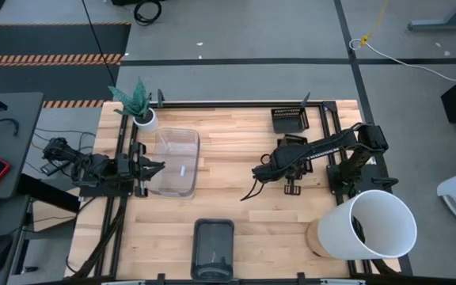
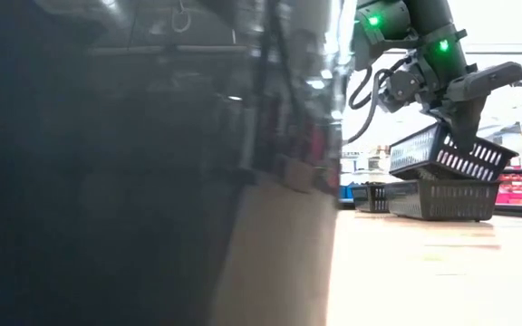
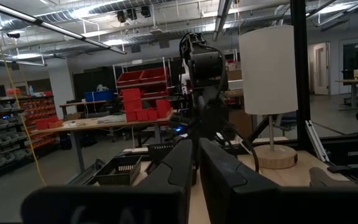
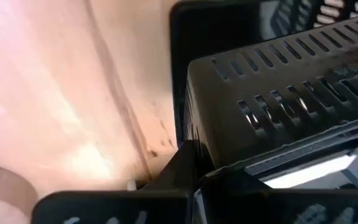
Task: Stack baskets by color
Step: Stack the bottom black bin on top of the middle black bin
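My right gripper (image 2: 465, 127) is shut on a black slotted basket (image 2: 442, 152) and holds it tilted just over a second black slotted basket (image 2: 442, 201) that stands on the table. A third black slotted basket (image 1: 289, 119) stands at the far edge. In the high view the arm hides most of the held basket. The clear baskets (image 1: 176, 162) sit nested at the left. Beside them my left gripper (image 1: 153, 168) is shut and touches nothing. A dark grey basket (image 1: 212, 247) stands at the near edge. My right gripper has the black slotted basket by the top of one wall (image 4: 222, 163), pinched between the two fingers, which slant down from above. The basket is tilted below them, directly over the lower basket's rim (image 2: 424, 183). Whether the two baskets touch, I cannot tell.
A lamp with a big white shade stands at the near right corner. A small white plant pot (image 1: 143, 119) stands at the far left. Bare wood lies in the middle between the clear baskets and my right arm.
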Controlling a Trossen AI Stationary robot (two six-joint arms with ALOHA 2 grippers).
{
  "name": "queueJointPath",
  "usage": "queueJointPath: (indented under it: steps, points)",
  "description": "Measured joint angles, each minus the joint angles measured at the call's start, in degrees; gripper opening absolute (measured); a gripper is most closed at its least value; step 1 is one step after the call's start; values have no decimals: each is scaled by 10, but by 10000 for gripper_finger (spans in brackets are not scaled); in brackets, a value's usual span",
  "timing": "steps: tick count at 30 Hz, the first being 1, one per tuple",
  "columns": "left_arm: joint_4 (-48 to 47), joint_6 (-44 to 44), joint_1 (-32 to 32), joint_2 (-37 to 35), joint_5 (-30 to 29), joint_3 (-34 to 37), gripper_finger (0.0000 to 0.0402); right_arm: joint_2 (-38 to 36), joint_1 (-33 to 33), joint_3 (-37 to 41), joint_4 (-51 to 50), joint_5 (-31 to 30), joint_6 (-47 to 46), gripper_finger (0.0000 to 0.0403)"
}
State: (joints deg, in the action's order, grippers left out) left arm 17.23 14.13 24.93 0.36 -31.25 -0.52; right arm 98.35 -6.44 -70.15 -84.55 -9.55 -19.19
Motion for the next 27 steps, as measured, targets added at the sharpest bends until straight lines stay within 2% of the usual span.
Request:
queueJointPath:
  steps: [14,27]
  points:
    - [0,0,0,0,0,0,28,0,7,0,-41,20,-6,12]
    - [0,0,0,0,0,0,29,0,18,0,-27,32,-8,12]
